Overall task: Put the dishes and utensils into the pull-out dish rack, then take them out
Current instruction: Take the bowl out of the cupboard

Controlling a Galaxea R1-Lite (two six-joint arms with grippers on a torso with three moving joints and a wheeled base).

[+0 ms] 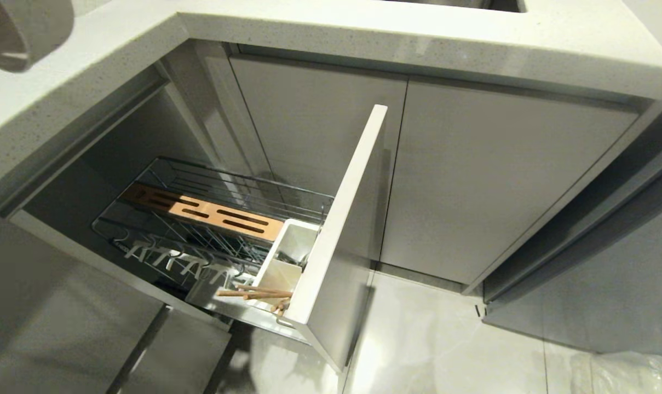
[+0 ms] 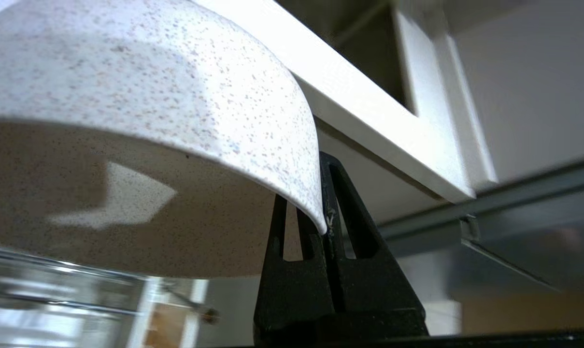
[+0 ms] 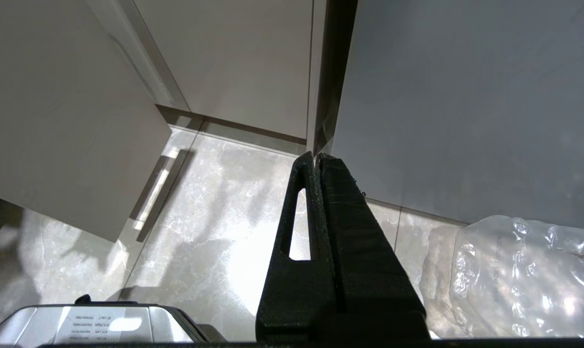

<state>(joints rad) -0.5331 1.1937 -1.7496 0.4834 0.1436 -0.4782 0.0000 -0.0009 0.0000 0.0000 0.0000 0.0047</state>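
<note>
My left gripper [image 2: 322, 212] is shut on the rim of a cream-white speckled bowl [image 2: 142, 96], which fills most of the left wrist view. In the head view the bowl shows as a blurred round shape [image 1: 18, 30] over the countertop at the top left. Below it the pull-out dish rack [image 1: 161, 241] stands drawn out, with a slotted wooden strip [image 1: 199, 210], a white caddy [image 1: 287, 257] and a pale front panel [image 1: 344, 219]. Wooden chopsticks [image 1: 259, 294] lie across the caddy's near end. My right gripper [image 3: 316, 162] is shut on nothing and points at the floor.
A speckled countertop [image 1: 396, 44] overhangs the rack, with closed grey cabinet doors [image 1: 495, 180] to the right of the open panel. Crumpled clear plastic wrap [image 3: 519, 275] lies on the tiled floor [image 3: 214, 227] near the right gripper.
</note>
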